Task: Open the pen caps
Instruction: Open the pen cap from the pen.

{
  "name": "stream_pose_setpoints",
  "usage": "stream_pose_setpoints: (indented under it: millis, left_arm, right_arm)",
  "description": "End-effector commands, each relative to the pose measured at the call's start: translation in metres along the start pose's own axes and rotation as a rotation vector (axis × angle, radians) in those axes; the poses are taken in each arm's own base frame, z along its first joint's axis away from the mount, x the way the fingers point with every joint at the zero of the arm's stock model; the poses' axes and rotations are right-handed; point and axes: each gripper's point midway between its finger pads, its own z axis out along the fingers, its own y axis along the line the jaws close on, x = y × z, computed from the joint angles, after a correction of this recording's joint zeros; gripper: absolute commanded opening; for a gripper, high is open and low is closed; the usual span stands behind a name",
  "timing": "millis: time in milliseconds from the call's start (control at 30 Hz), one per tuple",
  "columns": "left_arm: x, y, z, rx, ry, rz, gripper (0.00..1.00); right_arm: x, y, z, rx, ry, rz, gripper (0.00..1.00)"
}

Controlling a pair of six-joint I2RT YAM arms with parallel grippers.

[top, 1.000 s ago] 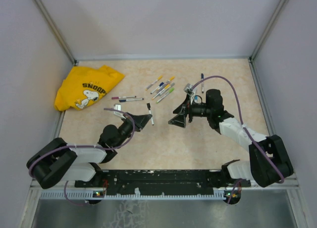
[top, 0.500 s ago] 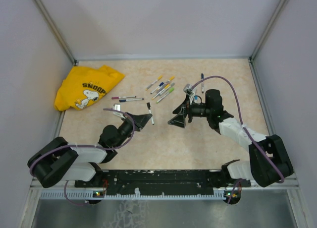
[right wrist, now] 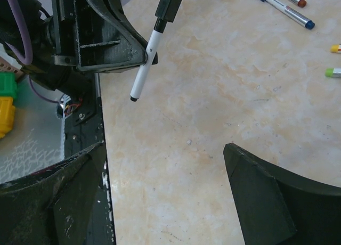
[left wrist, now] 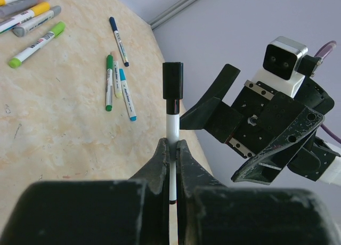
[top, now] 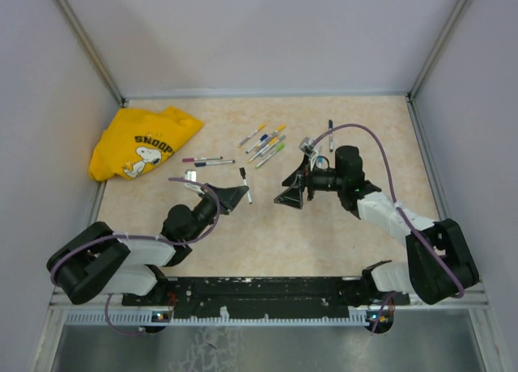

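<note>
1. on the yellow shirt [top: 121, 145], by the far left corner of the table [top: 267, 226], i read "snoop" in dark letters.
2. print on the pens [top: 265, 148] is too small to read.

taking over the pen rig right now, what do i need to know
Grippers: left gripper is shut on a white pen, held in the air with its black cap on, pointing to the far side of the table. The right gripper is open and empty, facing the cap but apart from it.
Other pens: a cluster at the far middle, a pair near the yellow shirt, a few near the right gripper.
Done: one pen picked up; no loose cap in sight.
Left: pull this cap, then the rest.
</note>
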Motion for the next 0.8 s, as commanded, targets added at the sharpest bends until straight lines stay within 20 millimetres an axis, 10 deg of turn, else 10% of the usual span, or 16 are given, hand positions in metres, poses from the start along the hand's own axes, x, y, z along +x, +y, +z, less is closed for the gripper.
stream_pose_setpoints:
  millis: [0,767]
  left_arm:
    - [-0.004,-0.010,-0.002,0.042,-0.020,-0.012,0.00]
    - [0.001,-0.014,0.012,0.063,-0.015,-0.046,0.00]
  right_arm:
    - [-0.014,0.004,0.004,-0.018,-0.028,-0.059,0.92]
    - [-0.003,0.001,0.024,0.031,-0.023,0.051,0.93]
